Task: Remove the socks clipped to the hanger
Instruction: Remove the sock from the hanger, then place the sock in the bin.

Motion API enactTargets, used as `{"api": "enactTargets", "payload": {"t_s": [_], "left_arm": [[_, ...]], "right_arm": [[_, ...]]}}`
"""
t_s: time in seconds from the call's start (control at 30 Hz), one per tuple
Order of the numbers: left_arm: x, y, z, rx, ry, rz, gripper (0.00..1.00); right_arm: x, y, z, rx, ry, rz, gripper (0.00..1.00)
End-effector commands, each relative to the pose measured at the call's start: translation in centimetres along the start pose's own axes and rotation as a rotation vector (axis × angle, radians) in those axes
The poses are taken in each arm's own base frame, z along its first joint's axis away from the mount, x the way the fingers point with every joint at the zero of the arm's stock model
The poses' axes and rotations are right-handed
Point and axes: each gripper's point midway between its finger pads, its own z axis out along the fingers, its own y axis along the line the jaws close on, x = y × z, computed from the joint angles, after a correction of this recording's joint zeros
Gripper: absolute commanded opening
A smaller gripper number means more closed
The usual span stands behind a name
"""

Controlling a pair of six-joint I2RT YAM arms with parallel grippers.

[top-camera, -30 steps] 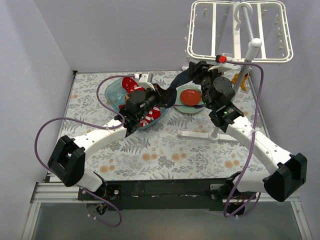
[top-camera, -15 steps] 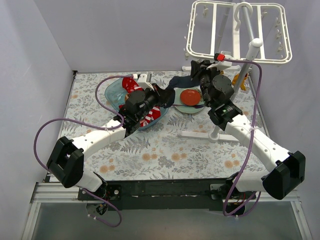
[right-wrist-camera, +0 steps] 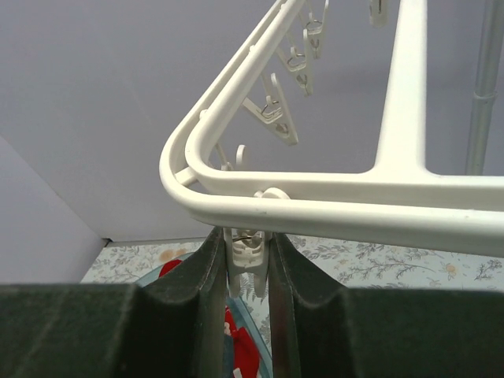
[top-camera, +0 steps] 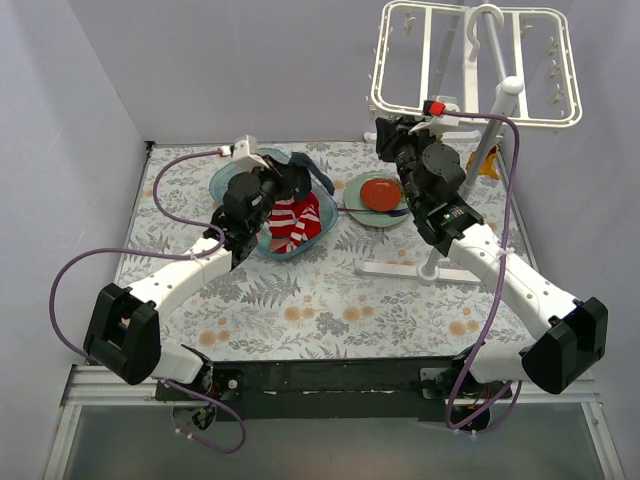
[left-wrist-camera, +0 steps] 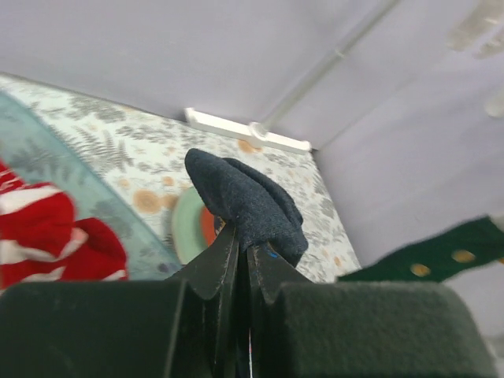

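1. Left gripper: fingers fully closed, pinching the navy sock by one end. The rest of the sock bunches up above the fingertips.
2. Change from one second earlier: the navy sock was stretched taut from the left gripper, then at the right rim of the blue tub, up to the right gripper. The sock is now free of that end. The left gripper has drawn back to the left and holds the sock above the rear part of the tub.
3. Right gripper: located behind and to the right of the tub, well above it. Its fingers stood wider a second ago. They are now narrowed onto a clip, with one pad against each side of it. No fabric shows in this clip.
4. The clip hangs from the near-left corner of the hanger, which stands raised to the right of and behind the tub, position unchanged.
5. A red-and-white striped sock lies inside the tub, as before.
6. A green plate sits just right of the tub, unmoved.
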Motion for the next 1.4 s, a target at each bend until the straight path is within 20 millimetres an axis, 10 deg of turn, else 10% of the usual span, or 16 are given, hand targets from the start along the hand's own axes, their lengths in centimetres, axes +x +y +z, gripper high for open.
{"api": "enactTargets", "payload": {"t_s": [0.0, 0.27, 0.5, 1.13, 1.37], "left_arm": [[0.1, 5.4, 0.7, -0.107, -0.017, -0.060, 0.00], [6.4, 19.5, 1.7, -0.503, 0.076, -0.152, 0.00], [7.4, 23.6, 1.4, -0.671, 0.098, -0.132, 0.00], [-1.6, 16.9, -1.4, -0.506, -0.042, -0.072, 0.69], [-4.5, 8.3, -2.0, -0.136, -0.109, 0.027, 0.71]], "right_arm": [[-2.6, 1.3, 0.4, -0.037, -0.046, 0.036, 0.01], [-2.7, 1.7, 0.2, -0.059, -0.039, 0.044, 0.01], [-3.2, 2.0, -0.2, -0.080, -0.039, 0.051, 0.01], [-3.2, 2.4, -0.5, -0.102, -0.031, 0.053, 0.01], [-3.5, 3.1, -0.3, -0.126, -0.020, 0.059, 0.01]]}}
